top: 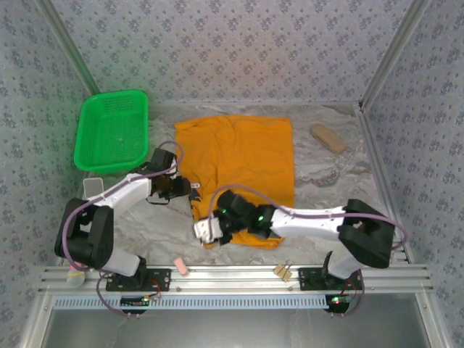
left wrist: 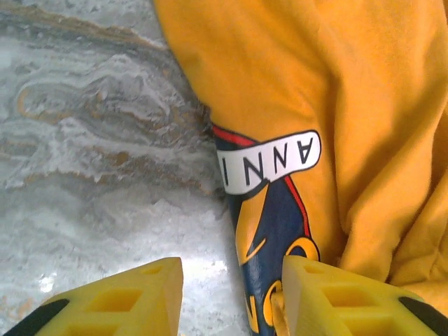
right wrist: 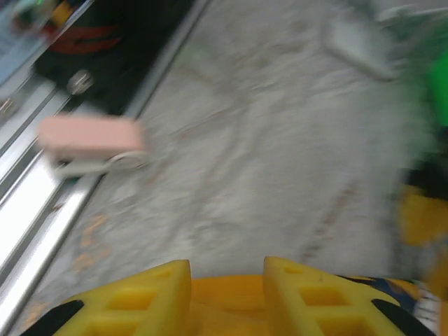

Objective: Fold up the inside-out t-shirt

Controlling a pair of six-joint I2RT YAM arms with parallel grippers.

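Nearest, low in the left wrist view: yellow fingers of the left gripper. Stand apart with a plain gap, clamped on nothing. One over bare marbled table, the other over the printed edge of the t-shirt; touching the cloth or just above it, cannot tell. Beside that finger, a dark blue graphic with red trim and a white lettered band, peeking out from under an orange fold.

Green basket: sits upright, apart from the t-shirt, off its far left corner. Perforated floor and walls in full view.

T-shirt from above: lies spread on the table, mostly flat and creased, plain orange side up, near edge rumpled.

Left gripper from above: reaches the t-shirt's left edge, about halfway along it.

Right gripper: moves above the t-shirt's near left corner, pointing leftward off the cloth. In its own blurred wrist view, fingers parted, a strip of orange t-shirt showing low in the gap between them, grey table beyond. Pinches nothing; held clear above the cloth.

Pink block: lies on the metal rail, near side of the t-shirt, left of its corner.

Tan oblong lump: lies on the table off the t-shirt's far right corner, apart from it.
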